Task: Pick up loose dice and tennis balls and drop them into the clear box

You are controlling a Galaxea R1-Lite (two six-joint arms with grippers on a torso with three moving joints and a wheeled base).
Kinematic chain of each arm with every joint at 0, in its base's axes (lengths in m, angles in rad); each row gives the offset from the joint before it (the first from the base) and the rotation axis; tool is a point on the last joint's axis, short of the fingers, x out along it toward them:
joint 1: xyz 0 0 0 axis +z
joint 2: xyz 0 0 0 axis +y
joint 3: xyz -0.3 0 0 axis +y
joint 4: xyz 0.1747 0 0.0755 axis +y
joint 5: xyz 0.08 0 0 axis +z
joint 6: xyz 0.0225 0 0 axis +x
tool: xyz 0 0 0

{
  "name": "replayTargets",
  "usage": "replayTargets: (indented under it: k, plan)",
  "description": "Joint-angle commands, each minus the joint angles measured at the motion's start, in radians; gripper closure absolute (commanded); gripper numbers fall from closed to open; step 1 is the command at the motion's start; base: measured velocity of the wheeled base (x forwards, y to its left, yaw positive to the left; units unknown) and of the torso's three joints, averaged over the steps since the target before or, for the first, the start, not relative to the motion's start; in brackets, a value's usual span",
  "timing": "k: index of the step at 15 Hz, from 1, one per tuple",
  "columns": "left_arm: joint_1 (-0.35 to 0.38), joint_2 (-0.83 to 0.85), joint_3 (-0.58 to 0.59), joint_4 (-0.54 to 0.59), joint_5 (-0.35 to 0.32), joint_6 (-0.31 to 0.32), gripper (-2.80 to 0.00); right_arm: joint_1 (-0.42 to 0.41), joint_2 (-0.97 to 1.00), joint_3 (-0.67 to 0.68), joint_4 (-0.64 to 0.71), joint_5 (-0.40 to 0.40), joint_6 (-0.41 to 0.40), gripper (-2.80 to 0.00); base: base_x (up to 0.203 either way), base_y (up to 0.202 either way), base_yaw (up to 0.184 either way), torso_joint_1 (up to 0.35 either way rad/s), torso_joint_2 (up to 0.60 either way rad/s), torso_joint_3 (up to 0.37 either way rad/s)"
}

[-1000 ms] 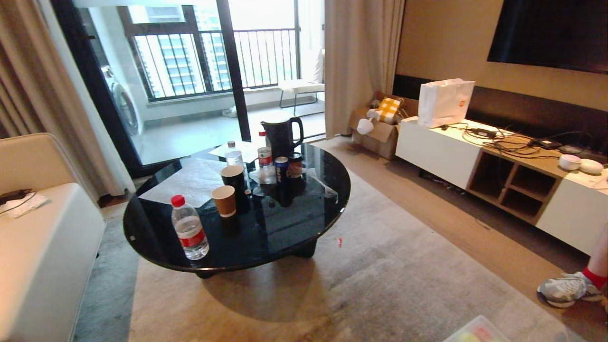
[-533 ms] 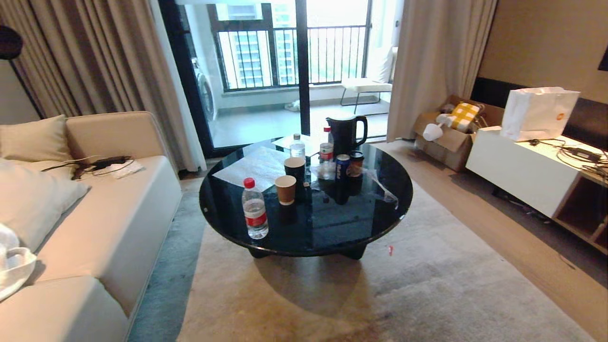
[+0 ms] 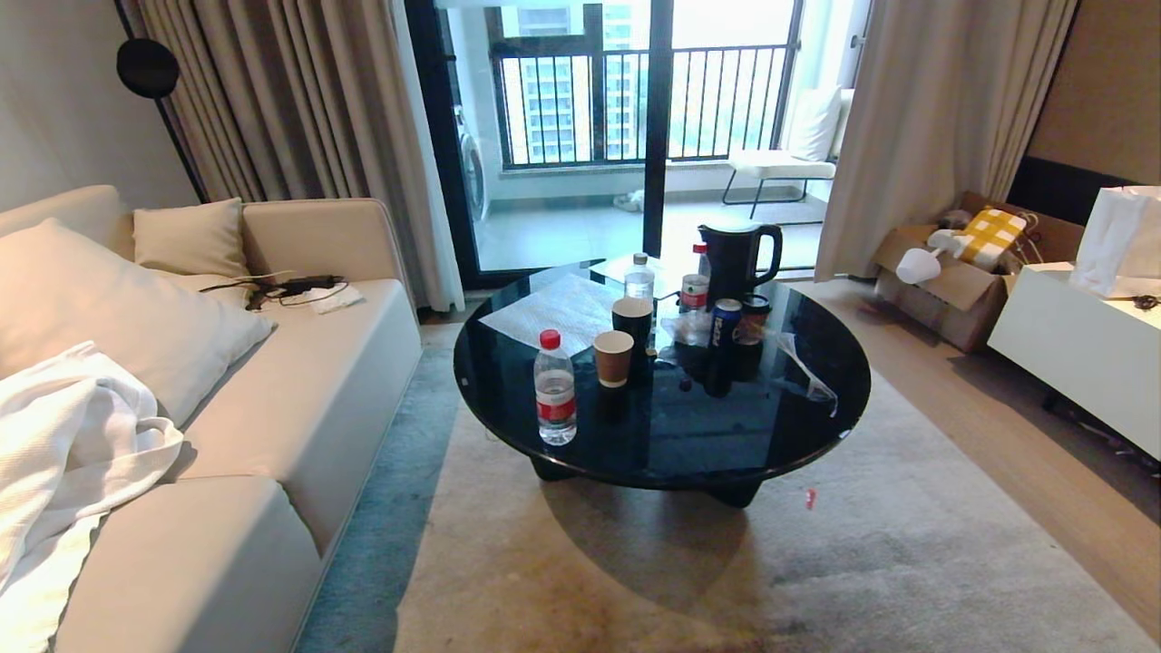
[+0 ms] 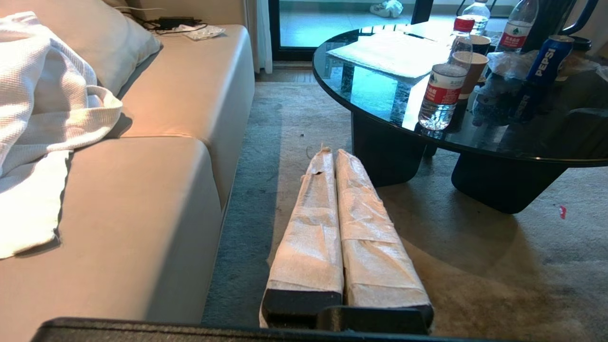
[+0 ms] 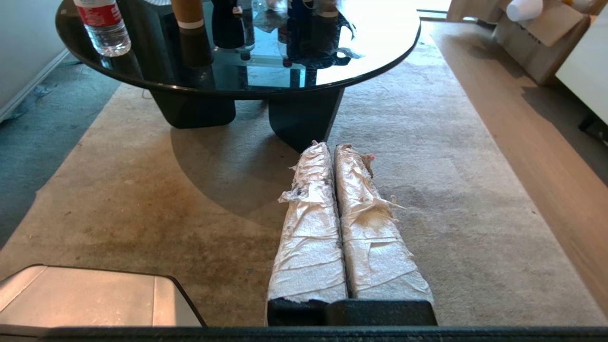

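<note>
Left gripper (image 4: 335, 154): jaws pressed together, empty, above the rug (image 4: 475, 266) beside the sofa (image 4: 156, 156).
Right gripper (image 5: 332, 147): jaws closed, empty, before the round black worktop (image 5: 380, 57).
Dice, balls, box: not in view.

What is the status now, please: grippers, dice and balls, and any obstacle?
Left gripper shut, empty. Right gripper shut, empty. No dice, tennis balls or clear box in view. Round black coffee table ahead, sofa on the left.
</note>
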Motion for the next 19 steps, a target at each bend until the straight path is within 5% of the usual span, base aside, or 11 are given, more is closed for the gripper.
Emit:
replayTargets:
  k: [1, 19]
  plan:
    - [0.000, 0.000, 0.000, 0.000, 0.000, 0.000, 0.00, 0.000, 0.002, 0.000, 0.001, 0.000, -0.001, 0.00, 0.000, 0.000, 0.000, 0.000, 0.00, 0.000]
    - [0.000, 0.000, 0.002, 0.000, 0.000, 0.001, 0.00, 0.000, 0.002, 0.009, 0.002, -0.006, 0.022, 0.00, 0.000, 0.000, 0.000, 0.000, 0.00, 0.000]
